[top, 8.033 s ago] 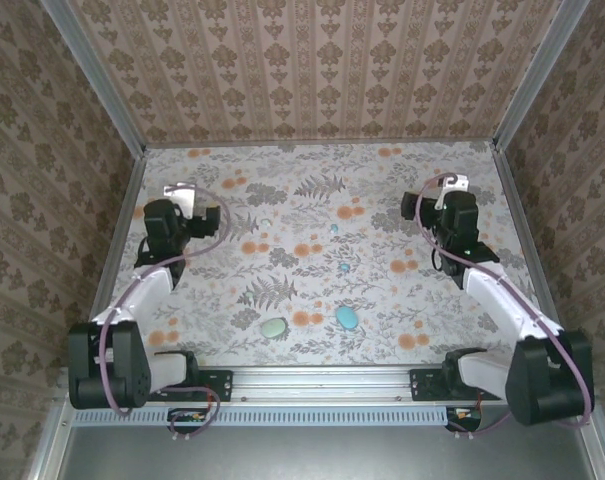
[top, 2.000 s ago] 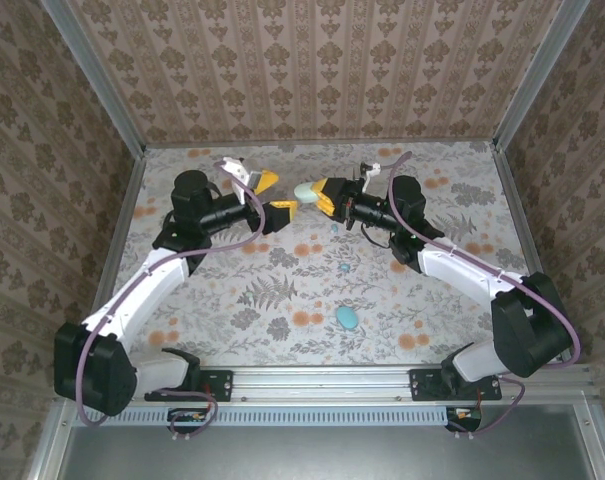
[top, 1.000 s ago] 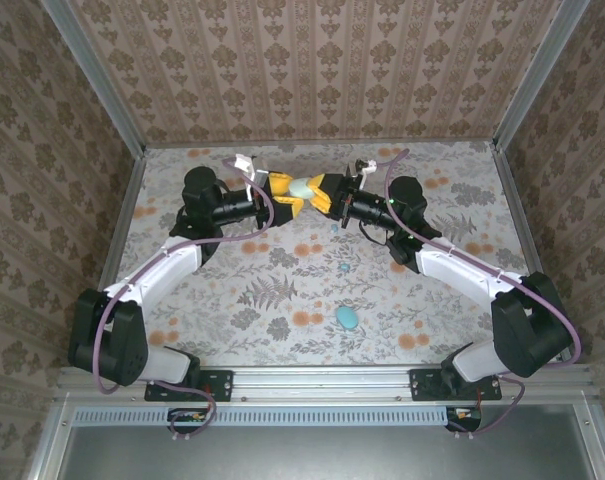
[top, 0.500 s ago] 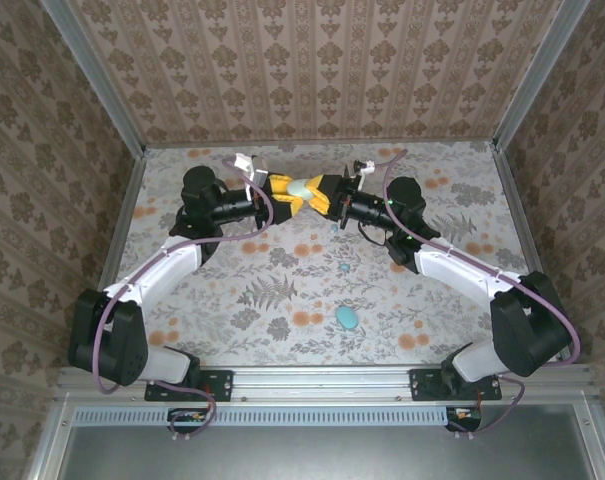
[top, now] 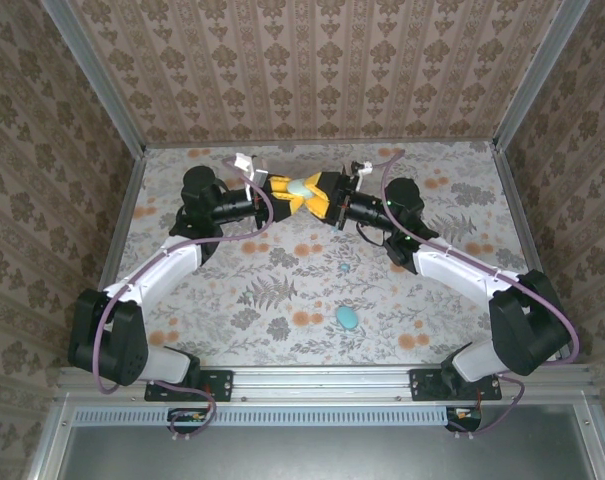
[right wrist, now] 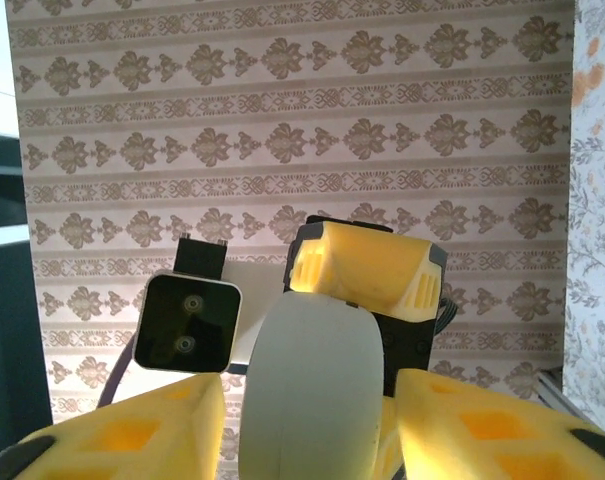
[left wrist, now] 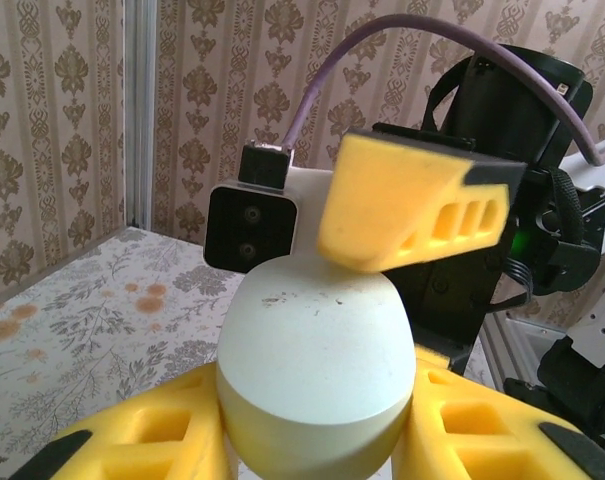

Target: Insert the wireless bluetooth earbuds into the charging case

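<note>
My left gripper [left wrist: 312,440] clamps the pale green charging case [left wrist: 317,350]. The right gripper [right wrist: 312,430] flanks it, but I cannot tell whether it grips. The case hangs well beyond the blue oval [top: 347,318], with its long axis level, pointing gripper to gripper, lid shut. 2 earbuds lie between oval and case. I judge 0 inserted.

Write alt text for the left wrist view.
A pale green oval case sits at centre, clamped from both sides by the left gripper. A yellow finger of the right gripper overlaps its top, with the floral table and patterned wall behind.
</note>
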Action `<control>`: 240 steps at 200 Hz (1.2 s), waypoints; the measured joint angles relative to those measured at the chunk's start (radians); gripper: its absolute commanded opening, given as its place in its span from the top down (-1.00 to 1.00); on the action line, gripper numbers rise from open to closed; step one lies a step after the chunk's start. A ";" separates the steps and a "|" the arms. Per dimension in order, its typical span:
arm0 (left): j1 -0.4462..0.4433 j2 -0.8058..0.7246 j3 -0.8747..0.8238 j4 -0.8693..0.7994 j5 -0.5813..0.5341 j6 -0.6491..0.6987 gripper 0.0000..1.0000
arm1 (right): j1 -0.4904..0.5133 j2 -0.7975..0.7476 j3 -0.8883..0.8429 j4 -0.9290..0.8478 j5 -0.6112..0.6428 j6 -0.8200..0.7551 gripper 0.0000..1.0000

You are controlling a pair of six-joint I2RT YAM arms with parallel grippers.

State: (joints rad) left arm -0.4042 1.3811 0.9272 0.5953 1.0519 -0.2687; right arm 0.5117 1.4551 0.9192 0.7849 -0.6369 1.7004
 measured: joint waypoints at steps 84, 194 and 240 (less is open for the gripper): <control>0.074 -0.130 0.005 -0.235 0.016 0.076 0.58 | -0.068 -0.165 0.009 -0.298 0.027 -0.379 -0.30; 0.110 -0.289 0.013 -0.566 0.121 0.176 0.58 | 0.156 -0.206 0.330 -1.053 0.164 -1.442 -0.55; 0.110 -0.316 0.013 -0.600 0.139 0.176 0.58 | 0.174 -0.166 0.334 -1.103 0.167 -1.516 -0.54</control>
State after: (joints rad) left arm -0.2943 1.0653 0.9405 -0.0051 1.1908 -0.0925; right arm 0.6857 1.2896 1.2530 -0.3183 -0.4694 0.1844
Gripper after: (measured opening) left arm 0.344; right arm 0.771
